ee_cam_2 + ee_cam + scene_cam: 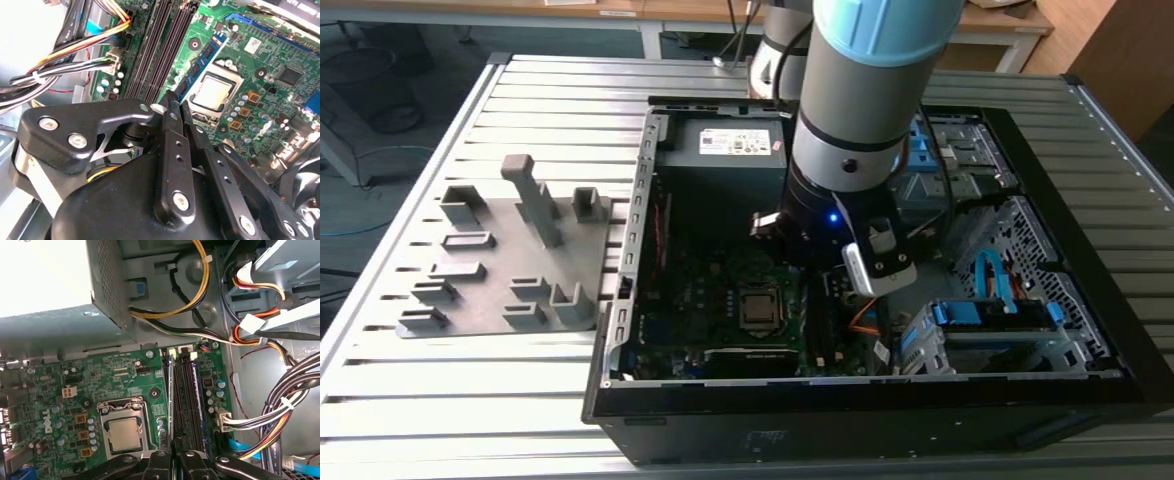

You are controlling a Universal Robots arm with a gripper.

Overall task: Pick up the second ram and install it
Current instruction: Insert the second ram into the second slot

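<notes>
Exterior view: high, off the arm, looking down at an angle on open black computer case (881, 390) on ribbed metal table (560, 90), moderately far. Both wrist views: riding close above green motherboard (115, 385) (260, 55), black gripper linkage in foreground. Shared across all three: square silver processor (758, 308) (212, 94) (123, 434) and neighbouring long black memory slots (187, 405) (160, 55).

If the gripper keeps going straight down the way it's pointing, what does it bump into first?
Most likely the second ram, standing edge-on in the memory slots beside the processor. The gripper points right at it, though depth is hard to judge.
</notes>
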